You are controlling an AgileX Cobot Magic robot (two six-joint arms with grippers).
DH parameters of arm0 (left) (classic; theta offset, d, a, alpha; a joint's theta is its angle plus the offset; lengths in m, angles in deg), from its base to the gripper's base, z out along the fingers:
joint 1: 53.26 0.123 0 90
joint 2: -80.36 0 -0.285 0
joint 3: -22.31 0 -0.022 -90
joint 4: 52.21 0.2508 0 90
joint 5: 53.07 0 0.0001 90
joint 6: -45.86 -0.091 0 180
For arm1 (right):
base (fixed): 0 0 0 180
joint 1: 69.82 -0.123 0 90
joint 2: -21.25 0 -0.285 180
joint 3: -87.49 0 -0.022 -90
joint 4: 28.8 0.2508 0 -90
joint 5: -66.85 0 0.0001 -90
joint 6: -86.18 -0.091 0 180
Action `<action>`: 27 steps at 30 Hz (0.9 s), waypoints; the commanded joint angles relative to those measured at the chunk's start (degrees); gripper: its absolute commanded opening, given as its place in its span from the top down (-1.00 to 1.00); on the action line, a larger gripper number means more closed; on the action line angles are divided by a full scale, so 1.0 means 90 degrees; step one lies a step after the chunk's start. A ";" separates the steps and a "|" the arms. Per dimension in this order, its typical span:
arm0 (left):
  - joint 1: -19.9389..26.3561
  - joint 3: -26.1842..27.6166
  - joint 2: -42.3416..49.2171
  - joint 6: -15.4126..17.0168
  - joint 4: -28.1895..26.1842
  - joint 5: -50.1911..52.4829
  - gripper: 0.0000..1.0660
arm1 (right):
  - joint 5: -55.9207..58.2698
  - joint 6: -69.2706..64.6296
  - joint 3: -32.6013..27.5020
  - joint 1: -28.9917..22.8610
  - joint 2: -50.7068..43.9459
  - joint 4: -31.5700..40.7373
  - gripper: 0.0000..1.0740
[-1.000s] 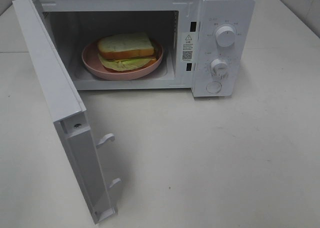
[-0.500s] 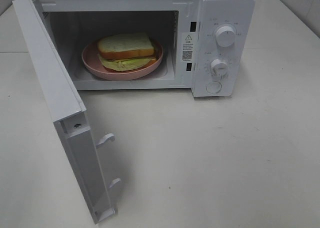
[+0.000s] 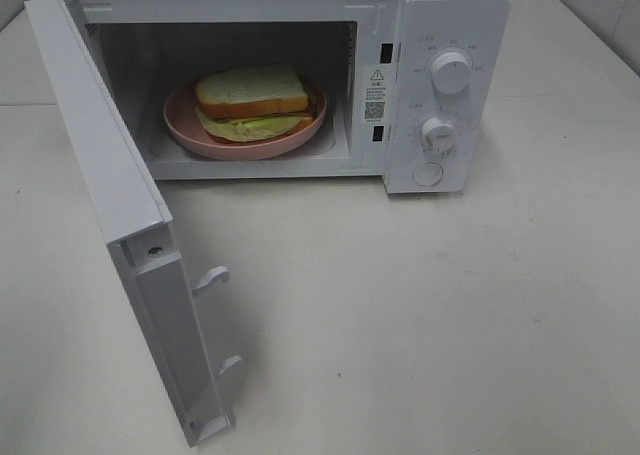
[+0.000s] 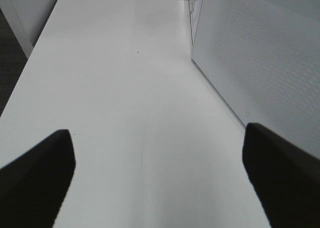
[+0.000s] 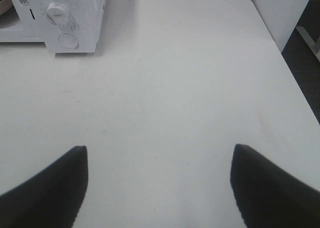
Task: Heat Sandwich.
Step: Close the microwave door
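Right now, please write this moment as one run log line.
sandwich: on pink plate inside microwave | door: open | left gripper: open, empty | right gripper: open, empty

My high camera looks down at the front of the microwave (image 3: 455,15). My left wrist camera rides low over the desk (image 4: 125,87), close beside the door (image 4: 260,62). My right one sees the lower knob (image 5: 57,11), like the high one.

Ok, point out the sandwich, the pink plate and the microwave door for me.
sandwich (image 3: 250,90), exterior high view, top bread slice.
pink plate (image 3: 250,148), exterior high view, front rim.
microwave door (image 3: 95,125), exterior high view, long upper surface.
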 commanded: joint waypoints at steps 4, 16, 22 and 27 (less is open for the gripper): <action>0.0013 0.0051 -0.0821 0.0000 0.0006 0.0598 0.11 | -0.0076 0.0006 -0.0006 0.0038 -0.0178 0.0000 -0.40; 0.0013 -0.0376 -0.2667 -0.0045 0.0006 0.3075 1.00 | -0.0076 0.0000 -0.0006 0.0038 -0.0178 0.0000 -0.40; 0.0013 -0.1140 -0.3139 -0.0388 0.0006 0.5462 1.00 | -0.0076 -0.0006 -0.0006 0.0038 -0.0178 0.0000 -0.39; 0.0013 -0.1713 -0.3692 -0.0465 0.0006 0.7283 1.00 | -0.0076 -0.0006 -0.0006 0.0038 -0.0178 0.0000 -0.39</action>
